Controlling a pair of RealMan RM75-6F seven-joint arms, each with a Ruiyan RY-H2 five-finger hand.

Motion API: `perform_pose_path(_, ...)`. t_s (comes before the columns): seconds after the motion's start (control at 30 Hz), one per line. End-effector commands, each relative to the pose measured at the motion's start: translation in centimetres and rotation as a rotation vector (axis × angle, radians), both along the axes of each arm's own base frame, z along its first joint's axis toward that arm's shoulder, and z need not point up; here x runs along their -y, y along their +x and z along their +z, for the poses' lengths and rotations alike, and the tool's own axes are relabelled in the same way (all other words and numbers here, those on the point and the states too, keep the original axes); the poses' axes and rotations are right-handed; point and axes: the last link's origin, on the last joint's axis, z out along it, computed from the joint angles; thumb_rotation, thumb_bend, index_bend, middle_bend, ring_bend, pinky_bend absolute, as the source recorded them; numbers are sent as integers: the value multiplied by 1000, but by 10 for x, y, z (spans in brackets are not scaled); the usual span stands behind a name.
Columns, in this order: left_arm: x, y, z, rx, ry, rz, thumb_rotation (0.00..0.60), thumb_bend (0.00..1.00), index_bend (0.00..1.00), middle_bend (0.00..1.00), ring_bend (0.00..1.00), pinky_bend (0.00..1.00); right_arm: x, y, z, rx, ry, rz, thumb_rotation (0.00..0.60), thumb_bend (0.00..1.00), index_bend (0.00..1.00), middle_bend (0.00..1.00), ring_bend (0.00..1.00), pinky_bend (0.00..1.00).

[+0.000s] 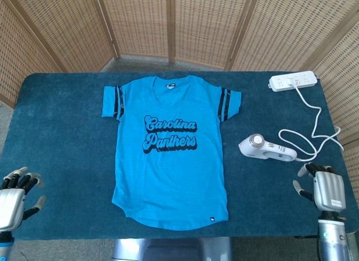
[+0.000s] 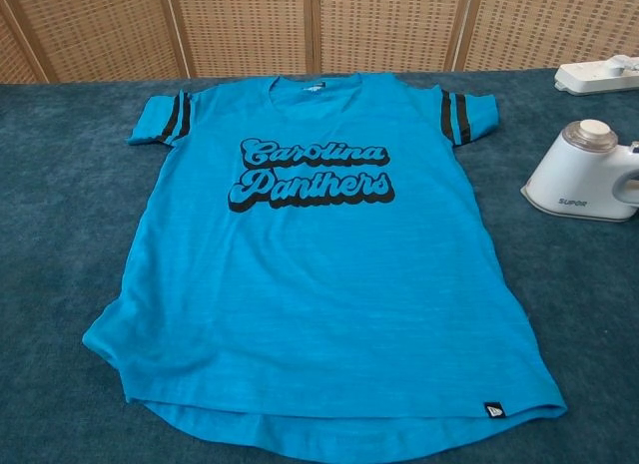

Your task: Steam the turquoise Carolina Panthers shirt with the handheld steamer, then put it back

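Note:
The turquoise Carolina Panthers shirt (image 1: pixel 170 149) (image 2: pixel 319 254) lies flat in the middle of the blue table, neck toward the back. To its right the white handheld steamer (image 1: pixel 266 149) (image 2: pixel 586 173) lies on the cloth with nothing touching it, its cord trailing off to the right. My right hand (image 1: pixel 326 189) hangs near the table's front right corner, below the steamer, fingers apart and empty. At the front left edge my left hand (image 1: pixel 14 196) is also empty with spread fingers. Neither hand shows in the chest view.
A white power strip (image 1: pixel 293 81) (image 2: pixel 597 76) sits at the back right, and its cable (image 1: pixel 317 123) loops down toward the steamer. Wicker screens (image 1: pixel 179 25) stand behind the blue table (image 1: pixel 61 132).

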Motion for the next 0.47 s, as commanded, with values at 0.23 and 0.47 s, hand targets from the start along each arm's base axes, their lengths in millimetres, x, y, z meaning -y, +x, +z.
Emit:
perform_pose_path(0.23, 9, -3, 8, -3, 20, 5, 553, 276, 461, 355, 173, 166, -16, 1, 5, 13, 3, 8, 600, 296, 550, 514, 507, 356)
perform_pose_path(0.47, 8, 0, 8, -4, 15, -3, 550, 276, 462, 355, 173, 166, -19, -4, 1, 26, 13, -5, 600, 296, 547, 484, 456, 355)
